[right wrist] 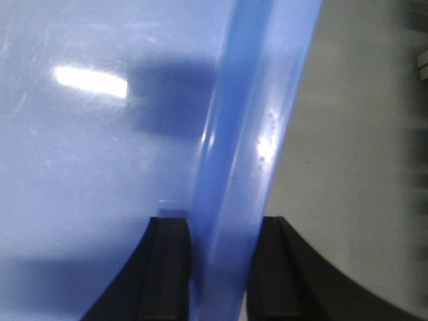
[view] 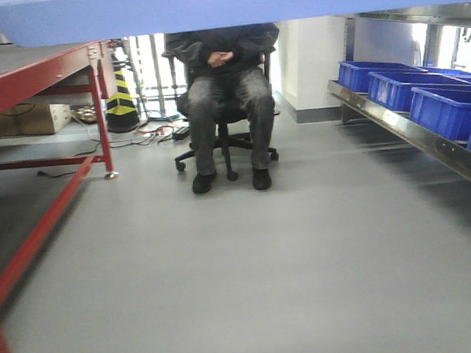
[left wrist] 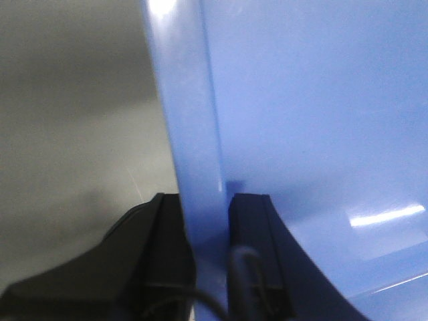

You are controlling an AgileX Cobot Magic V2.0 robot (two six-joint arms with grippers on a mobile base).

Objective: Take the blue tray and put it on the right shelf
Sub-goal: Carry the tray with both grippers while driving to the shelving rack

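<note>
At the left gripper (left wrist: 206,200), 2 fingers pinch the rim of the blue tray (left wrist: 321,100). The right gripper (right wrist: 224,224) clamps the opposite rim the same way. The tray spans the top of the front frame, raised above the red table (view: 28,76) at left. Step: carry. The shelf (view: 405,130) at right edge holds blue bins (view: 444,109). The next move likely needs a rightward turn, a level tray and a free spot.

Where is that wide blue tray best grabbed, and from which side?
By its thin raised rim, from the two opposite sides at once. The blue tray is wide and shallow, so the rim is the only pinchable part; the left tool and right tool each straddle it.
</note>
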